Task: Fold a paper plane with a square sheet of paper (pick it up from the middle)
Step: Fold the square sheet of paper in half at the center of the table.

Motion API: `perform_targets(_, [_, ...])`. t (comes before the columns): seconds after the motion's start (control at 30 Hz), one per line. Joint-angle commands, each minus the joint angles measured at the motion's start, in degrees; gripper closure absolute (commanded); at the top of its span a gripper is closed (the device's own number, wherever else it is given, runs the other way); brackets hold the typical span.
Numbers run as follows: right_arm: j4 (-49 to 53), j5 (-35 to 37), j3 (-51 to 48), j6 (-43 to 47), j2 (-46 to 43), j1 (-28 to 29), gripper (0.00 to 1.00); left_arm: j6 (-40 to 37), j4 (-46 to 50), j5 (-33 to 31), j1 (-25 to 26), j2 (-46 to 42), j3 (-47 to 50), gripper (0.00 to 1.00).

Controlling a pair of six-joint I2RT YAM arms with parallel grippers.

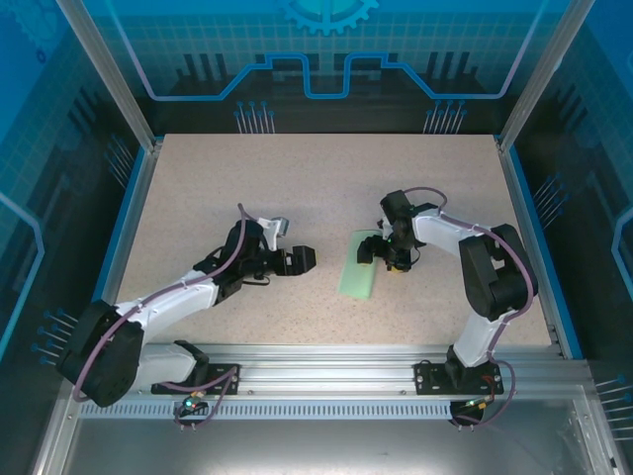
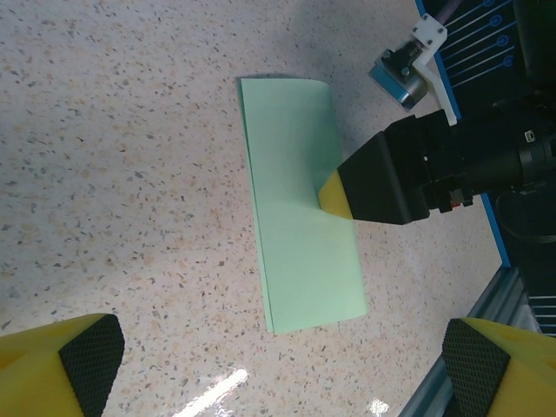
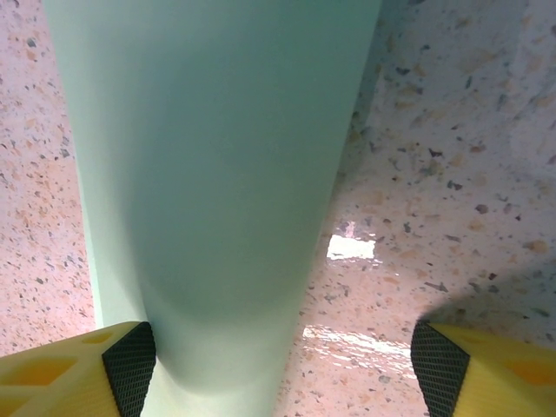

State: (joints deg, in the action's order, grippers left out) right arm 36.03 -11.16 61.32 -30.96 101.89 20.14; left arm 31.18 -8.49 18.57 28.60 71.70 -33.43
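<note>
The mint-green sheet [image 1: 358, 269], now a long narrow rectangle that looks doubled over, lies flat at the middle of the surface [image 1: 297, 178]. Its long axis runs from near me to far, leaning slightly right at the far end. My right hand [image 1: 381, 253] is at the sheet's right long edge, fingers spread and pinching nothing. From my left wrist, one yellow tip rests on that edge about midway along. From my right wrist, the paper bulges up between the pads and crowds the left one. My left hand [image 1: 303, 259] hangs just left of the sheet, apart from it, also spread wide and pointing at its left long edge. The right hand is the nearer. By my reading, the next move turns on pressing along that near-to-far line, since the rounded side looks not yet creased flat.
</note>
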Motion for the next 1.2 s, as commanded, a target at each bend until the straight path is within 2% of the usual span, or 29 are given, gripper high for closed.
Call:
perform_targets(0.0, [0.8, 0.2, 0.9, -0.8, 2.2, -1.0, 0.17, 0.3, -0.6, 1.9, 0.8, 1.5, -2.5, 0.02])
perform_targets(0.83, [1.1, 1.7, 0.3, -0.9, 4.4, -0.6, 0.18, 0.2, 1.0, 0.8, 2.0, 3.4, -4.5, 0.02])
perform_targets(1.17, [4.0, 5.1, 2.7, -1.2, 6.8, 1.3, 0.17, 0.7, 1.5, 0.9, 2.1, 4.1, -4.8, 0.01])
